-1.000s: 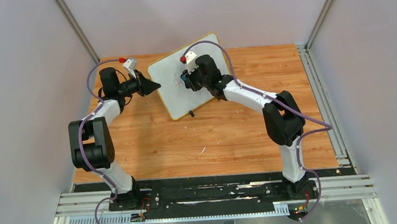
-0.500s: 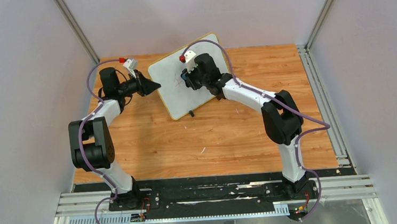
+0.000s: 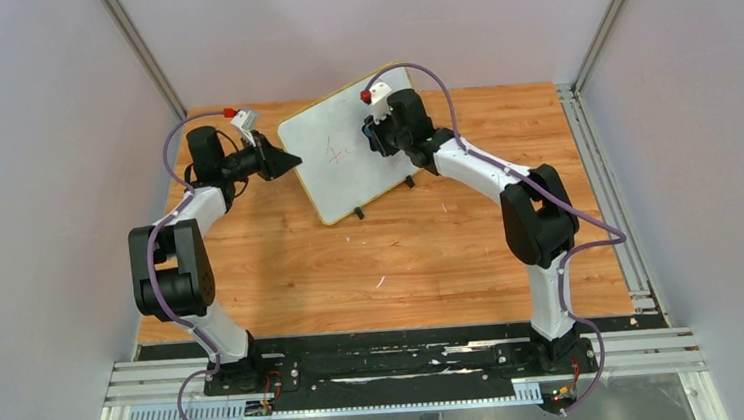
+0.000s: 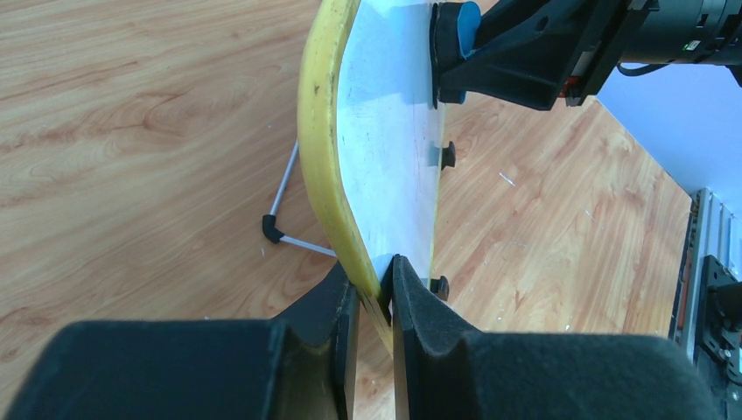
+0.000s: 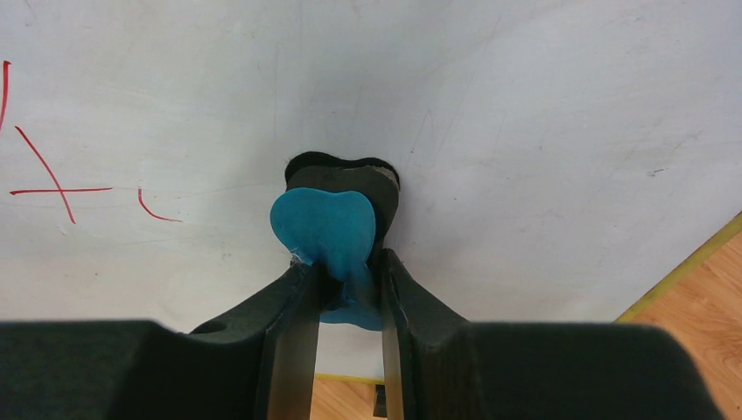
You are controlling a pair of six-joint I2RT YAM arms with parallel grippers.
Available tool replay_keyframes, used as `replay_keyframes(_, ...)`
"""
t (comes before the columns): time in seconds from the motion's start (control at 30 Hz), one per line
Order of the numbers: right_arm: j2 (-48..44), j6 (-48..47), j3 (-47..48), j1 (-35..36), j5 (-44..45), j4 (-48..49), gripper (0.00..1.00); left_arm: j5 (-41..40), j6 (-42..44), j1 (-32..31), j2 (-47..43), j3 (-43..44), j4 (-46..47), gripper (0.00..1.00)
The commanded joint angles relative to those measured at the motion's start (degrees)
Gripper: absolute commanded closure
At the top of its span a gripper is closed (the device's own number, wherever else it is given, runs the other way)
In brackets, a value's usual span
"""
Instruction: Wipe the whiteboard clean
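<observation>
Table [image 3: 402, 258]: orange-brown wood-grain top. Whiteboard [image 3: 330, 173]: stands at far centre of table, leaning back, turned at angle to table edges. Contact points: two black feet [image 3: 358, 213] at lower edge; wire stand [image 4: 282, 197] behind board, black tip on wood. Small white specks [image 3: 380, 282] scattered mid-table. Aluminium rail [image 3: 602, 182] along right edge. Black base plate [image 3: 400, 360] along near edge.

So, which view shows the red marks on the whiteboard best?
Right wrist: the red marks are close and sharp on the whiteboard. Top external shows them tiny; left wrist sees the board nearly edge-on, no marks.
</observation>
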Motion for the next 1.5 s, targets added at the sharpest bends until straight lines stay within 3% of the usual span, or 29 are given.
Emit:
replay_keyframes(0.0,-1.09,1.86,-0.08,0.05,0.34,0.78,0.99,-2.89,5.54,-0.23,0.25,-0.82,-3.30,1.00)
replay_keyframes(0.5,4.48,2.56,6.77,9.47,1.35,-0.10,0.99,-2.85,5.80,-0.22,0.23,-0.69,-3.67,1.00)
replay_keyframes(1.03,7.62,3.50,10.43,14.99,-0.88,-0.64,0.99,-2.92,5.58,-0.20,0.35,-0.55,-3.67,1.00)
replay_keyframes(1.47,6.13,-0.68,10.12,14.20,3.77,-1.78,1.00,-2.77,6.07,-0.18,0.13,-0.81,-3.94,1.00)
